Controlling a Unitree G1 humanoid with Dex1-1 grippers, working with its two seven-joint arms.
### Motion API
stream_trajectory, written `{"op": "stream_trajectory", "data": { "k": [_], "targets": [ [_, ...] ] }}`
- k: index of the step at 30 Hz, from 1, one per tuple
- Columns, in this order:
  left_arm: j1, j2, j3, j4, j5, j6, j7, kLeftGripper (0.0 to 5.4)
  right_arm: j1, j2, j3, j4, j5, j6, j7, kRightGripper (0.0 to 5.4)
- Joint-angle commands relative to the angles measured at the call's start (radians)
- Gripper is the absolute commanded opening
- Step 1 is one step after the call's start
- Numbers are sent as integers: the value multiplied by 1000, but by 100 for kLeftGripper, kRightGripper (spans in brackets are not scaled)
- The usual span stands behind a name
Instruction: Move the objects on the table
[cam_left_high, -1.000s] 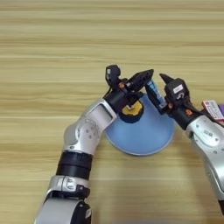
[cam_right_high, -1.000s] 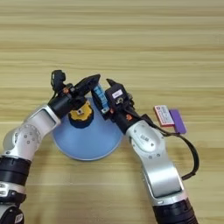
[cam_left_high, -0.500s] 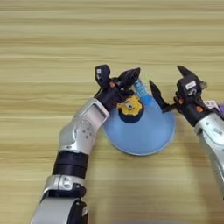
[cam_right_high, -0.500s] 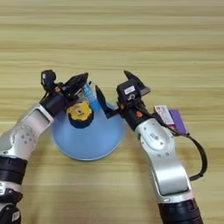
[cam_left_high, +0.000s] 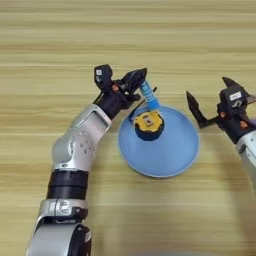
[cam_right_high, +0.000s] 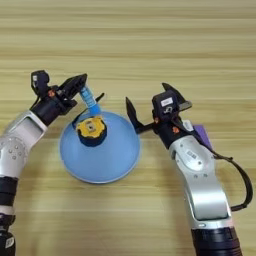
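Left gripper (cam_left_high: 141, 80) pinches the small blue cylindrical tube (cam_left_high: 148, 96) above the far rim of the wide light-blue plate (cam_left_high: 170, 150), beside the round yellow-and-black tape measure (cam_left_high: 148, 124), likely mid-carry and next needing a set-down, while right gripper (cam_right_high: 150, 107) waits spread nearby.

Silver arm shells, black joints, orange dots, black cable

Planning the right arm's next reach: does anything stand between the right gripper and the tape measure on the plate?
Nothing visible does. The right gripper hovers open off the right rim of the light-blue plate; only bare plate lies between it and the tape measure. The left gripper holds the blue tube at the far-left rim.
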Motion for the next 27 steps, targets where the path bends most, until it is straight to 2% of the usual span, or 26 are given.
{"op": "stream_trajectory", "data": {
  "k": [1, 5, 8, 10, 15, 27],
  "targets": [
    [82, 74, 22, -121, -1, 61, 29, 130, -16, 3, -12, 6, 8, 13, -13, 540],
    [158, 146, 39, -196, 11, 103, 39, 130, -20, 6, -14, 9, 8, 13, -18, 540],
    [195, 182, 45, -198, 35, 107, 53, 130, -21, 7, -14, 9, 8, 13, -21, 540],
    [209, 200, 54, -212, 33, 111, 57, 130, -20, 6, -15, 5, 9, 15, -22, 540],
    [226, 248, 65, -206, 62, 98, 58, 130, -21, 6, -14, 3, 9, 17, -22, 540],
    [225, 299, 54, -145, 149, 65, 56, 130, -21, 10, -11, 4, 6, 20, -24, 540]
  ]
}}
